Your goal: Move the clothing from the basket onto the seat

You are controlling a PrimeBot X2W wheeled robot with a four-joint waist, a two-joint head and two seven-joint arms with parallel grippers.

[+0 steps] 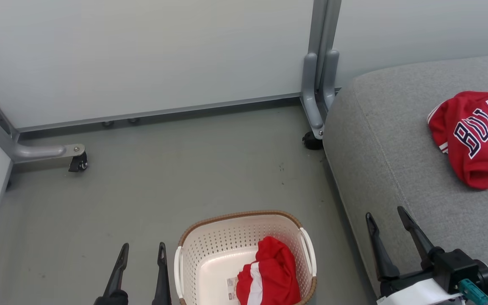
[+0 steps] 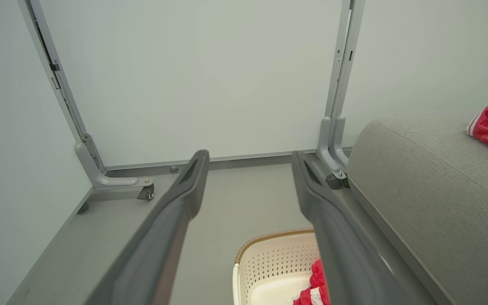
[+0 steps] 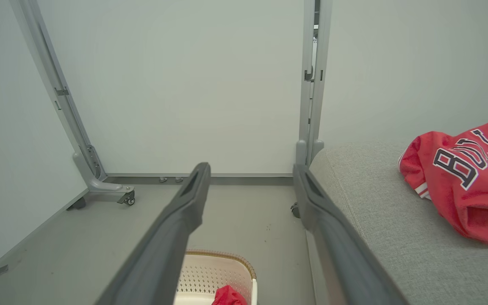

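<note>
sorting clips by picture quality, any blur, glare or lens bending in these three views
Head view: sharp, evenly lit, no glare, lettering on the jersey readable. Left wrist view: left claw looms large and soft-edged, frame post leans from wide-angle bending. Right wrist view: right claw equally soft, jersey crisp.

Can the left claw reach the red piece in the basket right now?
Probably yes: the left claw is open beside the basket, whose top is uncovered, and the red piece lies exposed on its right side.

Bright, even, soft light; faint shadows; wrist views bend at edges
</note>
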